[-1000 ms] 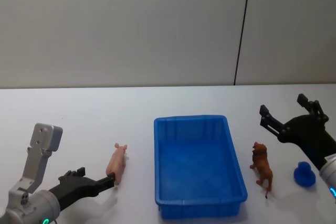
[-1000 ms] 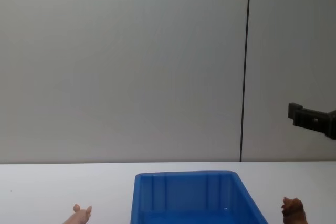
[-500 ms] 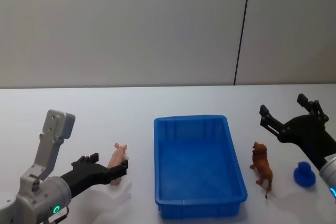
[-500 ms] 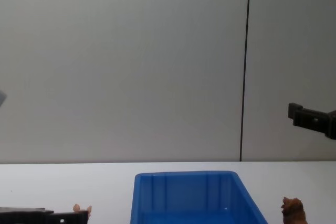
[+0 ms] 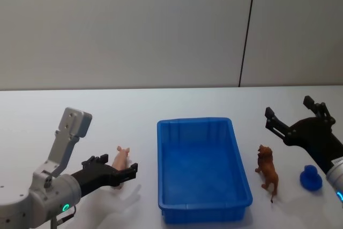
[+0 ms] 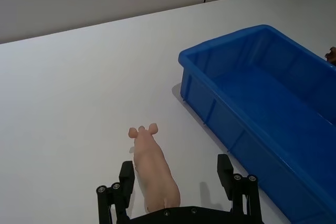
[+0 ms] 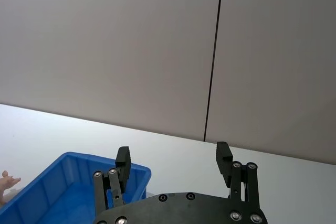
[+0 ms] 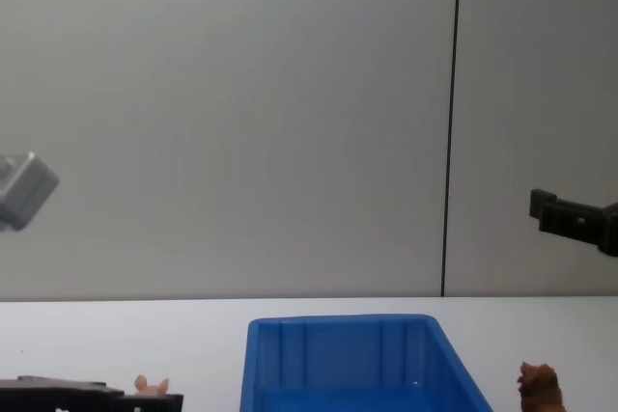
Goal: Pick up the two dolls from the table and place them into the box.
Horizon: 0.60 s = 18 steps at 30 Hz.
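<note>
**Left side.** The left gripper (image 5: 118, 165) sits low over the bench (image 5: 80, 116) with its fingers (image 6: 126, 177) spread wide, one on either side of the pink doll (image 6: 151, 166). In the left wrist view the doll lies between them, its rear toward the gripper body and its snout pointing away. It sits closer to one finger than the other. No squeeze is evident, and the doll rests on the bench, to the left of the box and apart from it.

**Centre.** The box (image 5: 194, 121) stands on the bench with nothing inside it.

**Right side.** The brown doll (image 5: 267, 170) stands upright on the bench just beside the box's right wall, not touching it. The right gripper (image 5: 288, 108) is held above the bench beyond and to the right of that doll, fingers wide and carrying nothing. A small blue object (image 5: 311, 178) sits on the bench near the right arm.

**Assessment.** The step in hand appears to be the grasp of the pink doll, with neither doll yet placed. The next move calls for closing the left fingers on the doll's body. A slight centring first would help, since an uneven closure may push the doll sideways. The doll must then be lifted clear of the rim, carried over the box and released.
</note>
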{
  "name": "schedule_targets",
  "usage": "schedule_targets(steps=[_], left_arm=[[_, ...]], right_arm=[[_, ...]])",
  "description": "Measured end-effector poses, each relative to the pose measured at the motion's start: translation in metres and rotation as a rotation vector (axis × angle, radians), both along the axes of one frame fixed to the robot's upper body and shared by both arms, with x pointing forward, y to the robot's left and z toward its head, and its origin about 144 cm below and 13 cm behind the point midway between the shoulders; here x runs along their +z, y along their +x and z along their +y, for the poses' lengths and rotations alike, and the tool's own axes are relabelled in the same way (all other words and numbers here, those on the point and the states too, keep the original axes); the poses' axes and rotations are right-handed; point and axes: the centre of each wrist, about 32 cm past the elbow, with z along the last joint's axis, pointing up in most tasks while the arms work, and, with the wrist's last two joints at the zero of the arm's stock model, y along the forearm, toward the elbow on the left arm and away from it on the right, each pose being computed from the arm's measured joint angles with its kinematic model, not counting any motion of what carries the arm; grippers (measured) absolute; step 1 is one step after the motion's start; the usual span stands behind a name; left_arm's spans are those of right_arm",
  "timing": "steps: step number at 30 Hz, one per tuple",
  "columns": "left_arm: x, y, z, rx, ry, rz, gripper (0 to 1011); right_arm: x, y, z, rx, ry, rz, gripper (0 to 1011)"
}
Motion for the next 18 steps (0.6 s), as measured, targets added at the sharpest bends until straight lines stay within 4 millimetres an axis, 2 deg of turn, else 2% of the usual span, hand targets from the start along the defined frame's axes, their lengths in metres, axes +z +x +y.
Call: schedule_targets(steps=[18], left_arm=[[-0.004, 0.024, -0.005, 0.022, 0.055, 0.034, 1001]], right_arm=[[0.000, 0.000, 0.000, 0.000, 0.000, 0.000, 1001]])
